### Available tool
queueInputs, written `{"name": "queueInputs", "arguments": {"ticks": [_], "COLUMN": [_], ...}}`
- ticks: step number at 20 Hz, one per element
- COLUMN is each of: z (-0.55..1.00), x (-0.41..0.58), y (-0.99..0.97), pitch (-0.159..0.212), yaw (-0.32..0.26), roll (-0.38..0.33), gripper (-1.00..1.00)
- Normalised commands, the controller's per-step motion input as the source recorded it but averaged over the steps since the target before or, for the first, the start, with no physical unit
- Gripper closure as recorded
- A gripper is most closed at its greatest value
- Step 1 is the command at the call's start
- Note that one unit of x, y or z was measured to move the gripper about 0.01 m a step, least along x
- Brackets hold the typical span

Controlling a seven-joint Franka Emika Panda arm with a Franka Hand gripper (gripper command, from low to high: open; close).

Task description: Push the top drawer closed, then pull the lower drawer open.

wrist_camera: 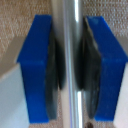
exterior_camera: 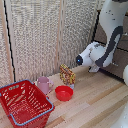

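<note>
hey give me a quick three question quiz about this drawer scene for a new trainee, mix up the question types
1. True or false: in the wrist view, the silver bar handle runs between the gripper's blue fingers.
2. Which item sits nearest the red bowl? A) pink cup B) red basket C) robot arm
3. Fill in: the red basket stands on the wooden table at the exterior view's ____ side.

Key: 1 true; 2 A; 3 left.
</note>
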Motion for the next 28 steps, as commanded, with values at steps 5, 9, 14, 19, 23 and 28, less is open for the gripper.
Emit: {"name": "queueInputs", "arguments": {"ticks": [5,9,14,19,23,28], "z": [-0.04,-0.02,-0.02,0.00,0.30,0.58], "x": [-0.055,-0.032,-0.030,-0.023,0.048,0.193], "y": [0.54,0.61,0.63,0.63,0.26,0.00], "pitch": [0.002,0.000,0.000,0.001,0.021,0.036], "yaw": [0.141,0.118,0.113,0.054,0.061,0.040], "roll": [0.004,0.006,0.002,0.007,0.000,0.023], "gripper": [1.00,1.00,1.00,-1.00,-1.00,-1.00]}}
